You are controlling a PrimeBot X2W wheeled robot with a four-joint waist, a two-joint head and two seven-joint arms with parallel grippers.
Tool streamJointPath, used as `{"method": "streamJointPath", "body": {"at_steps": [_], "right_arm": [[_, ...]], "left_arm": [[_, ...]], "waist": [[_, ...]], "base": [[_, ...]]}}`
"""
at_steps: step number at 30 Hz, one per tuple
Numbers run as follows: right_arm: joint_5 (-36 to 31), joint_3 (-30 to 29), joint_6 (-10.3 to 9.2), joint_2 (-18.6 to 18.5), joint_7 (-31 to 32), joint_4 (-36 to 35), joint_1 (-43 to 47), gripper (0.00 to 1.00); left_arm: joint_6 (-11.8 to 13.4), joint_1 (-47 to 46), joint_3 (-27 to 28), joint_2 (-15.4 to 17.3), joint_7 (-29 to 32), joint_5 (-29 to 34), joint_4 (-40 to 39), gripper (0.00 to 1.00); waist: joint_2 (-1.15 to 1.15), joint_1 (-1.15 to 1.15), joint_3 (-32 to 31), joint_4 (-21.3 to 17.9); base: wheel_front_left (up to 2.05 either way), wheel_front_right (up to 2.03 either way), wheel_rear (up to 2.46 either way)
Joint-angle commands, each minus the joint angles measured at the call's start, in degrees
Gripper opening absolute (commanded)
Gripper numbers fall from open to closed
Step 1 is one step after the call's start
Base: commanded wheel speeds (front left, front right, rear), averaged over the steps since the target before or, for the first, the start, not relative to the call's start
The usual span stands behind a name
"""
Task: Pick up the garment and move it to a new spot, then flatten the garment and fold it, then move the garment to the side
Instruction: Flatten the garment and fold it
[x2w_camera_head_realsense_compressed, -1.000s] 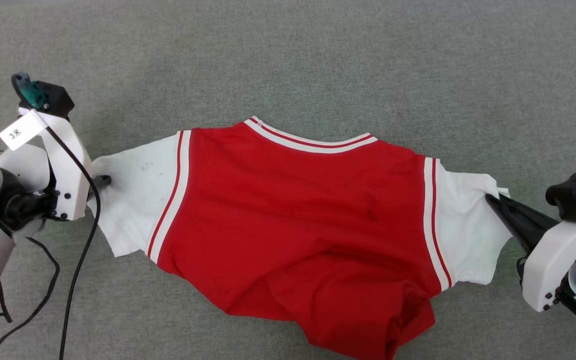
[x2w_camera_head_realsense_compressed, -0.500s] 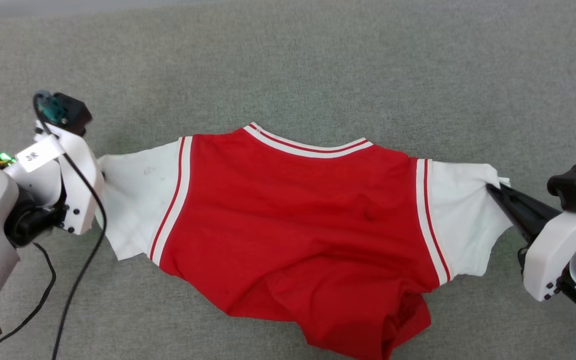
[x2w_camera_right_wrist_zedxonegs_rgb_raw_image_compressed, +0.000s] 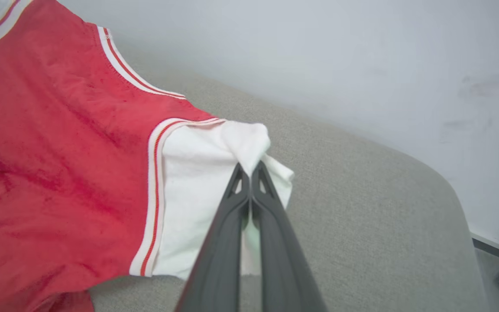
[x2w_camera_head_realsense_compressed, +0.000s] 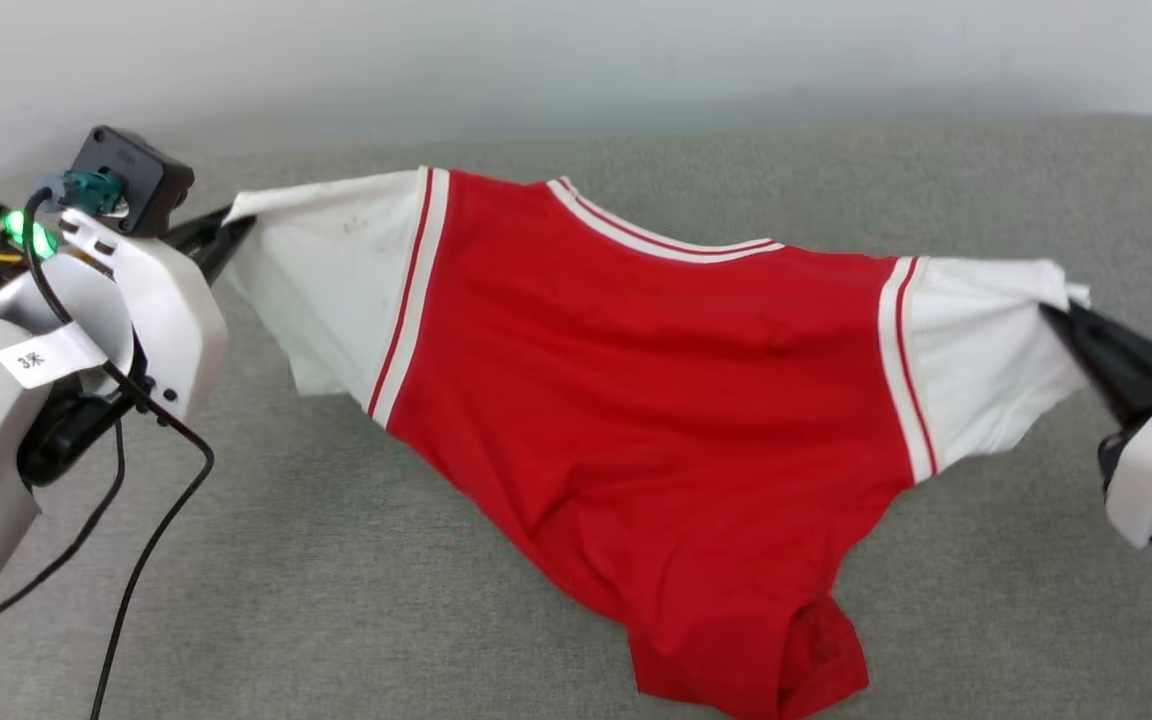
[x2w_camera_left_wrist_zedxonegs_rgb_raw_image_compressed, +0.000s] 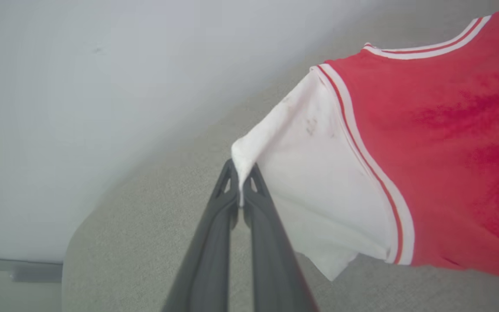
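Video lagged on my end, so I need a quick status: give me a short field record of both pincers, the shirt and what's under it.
left pincer: shut on corner of left sleeve
right pincer: shut on edge of right sleeve
shirt: spread between the two grips, plain red side showing, collar up
lower part: bunched, sagging toward the cushion; contact unclear
background: pale wall behind the cushion

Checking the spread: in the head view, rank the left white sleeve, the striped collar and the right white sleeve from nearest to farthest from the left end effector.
1. Left white sleeve, pinched in the left end effector.
2. Striped collar, in the middle.
3. Right white sleeve, far side, in the right end effector.
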Motion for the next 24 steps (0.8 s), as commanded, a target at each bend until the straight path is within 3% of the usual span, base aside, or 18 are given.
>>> {"method": "streamJointPath", "body": {"at_steps": [1,15,24], "right_arm": [[0.3,-0.7,-0.08,-0.5,-0.3,-0.4,-1.7,0.00],[-1.2,-3.1,-0.07,0.4,-3.1,-1.3,-13.6,0.00],[-2.7,-1.0,-0.08,3.1,-2.5,3.5,-28.5,0.00]], "left_arm": [[0.6,-1.2,0.0,0.8,-0.7,1.6,-1.0,0.00],[5.8,-7.7,4.7,-0.5,-7.5,5.0,-12.4,0.00],[6.0,-16.6,7.2,-4.5,-10.0,6.0,-9.4,0.00]], "waist": [[0.00,0.00,-2.1,1.1],[0.00,0.00,-6.0,1.3],[0.00,0.00,-0.2,1.1]], "base": [[0.00,0.00,0.00],[0.00,0.00,0.00],[0.00,0.00,0.00]]}}
